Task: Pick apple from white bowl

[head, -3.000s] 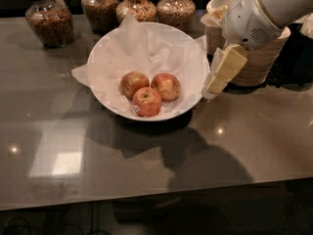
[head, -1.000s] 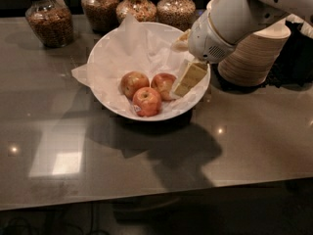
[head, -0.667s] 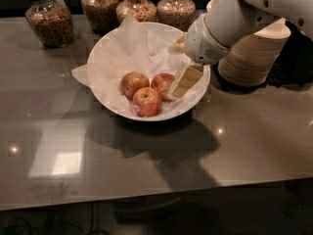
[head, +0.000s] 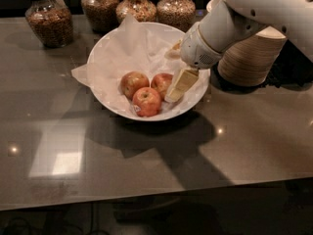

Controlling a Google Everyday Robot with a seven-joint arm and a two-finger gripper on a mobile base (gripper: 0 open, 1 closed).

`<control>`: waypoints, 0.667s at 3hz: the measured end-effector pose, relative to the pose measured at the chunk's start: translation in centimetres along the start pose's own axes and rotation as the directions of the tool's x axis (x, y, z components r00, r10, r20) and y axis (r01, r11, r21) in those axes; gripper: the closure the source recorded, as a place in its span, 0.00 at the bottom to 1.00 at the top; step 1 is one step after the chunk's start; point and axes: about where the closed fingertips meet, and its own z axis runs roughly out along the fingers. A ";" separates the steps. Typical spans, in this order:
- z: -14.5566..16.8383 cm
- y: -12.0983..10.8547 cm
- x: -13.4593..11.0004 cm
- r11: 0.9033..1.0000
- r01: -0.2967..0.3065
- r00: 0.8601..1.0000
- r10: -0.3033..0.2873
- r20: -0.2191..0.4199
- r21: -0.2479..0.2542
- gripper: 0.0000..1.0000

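The wide white bowl (head: 105,53), lined with crumpled white paper, stands on the dark table and holds three apples. The red apple with pale blotches (head: 160,82) lies at the right of the group. A duller apple (head: 133,83) lies to its left, and a red apple with a white sticker (head: 146,102) lies in front. My gripper (head: 169,75) hangs from the white arm, which comes in from the upper right. It is open inside the bowl, with one cream finger (head: 181,83) right beside the red apple and the other behind it. It holds nothing.
A tall stack of beige disposable bowls (head: 252,55) stands just right of the white bowl, under the arm. Several glass jars of grain (head: 49,21) line the table's back edge. The table's front edge runs along the bottom.
The arm has moved left from beside the bowl's right rim to over the bowl and has come down. The gripper is now next to the right-hand apple. The apples have not moved.
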 end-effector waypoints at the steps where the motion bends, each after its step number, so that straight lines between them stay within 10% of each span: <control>1: 0.4 0.0 0.1 1.000 0.001 1.000 -0.001 0.000 -0.005 0.28; 2: 1.5 0.2 0.7 1.000 -0.001 1.000 0.001 -0.002 -0.019 0.31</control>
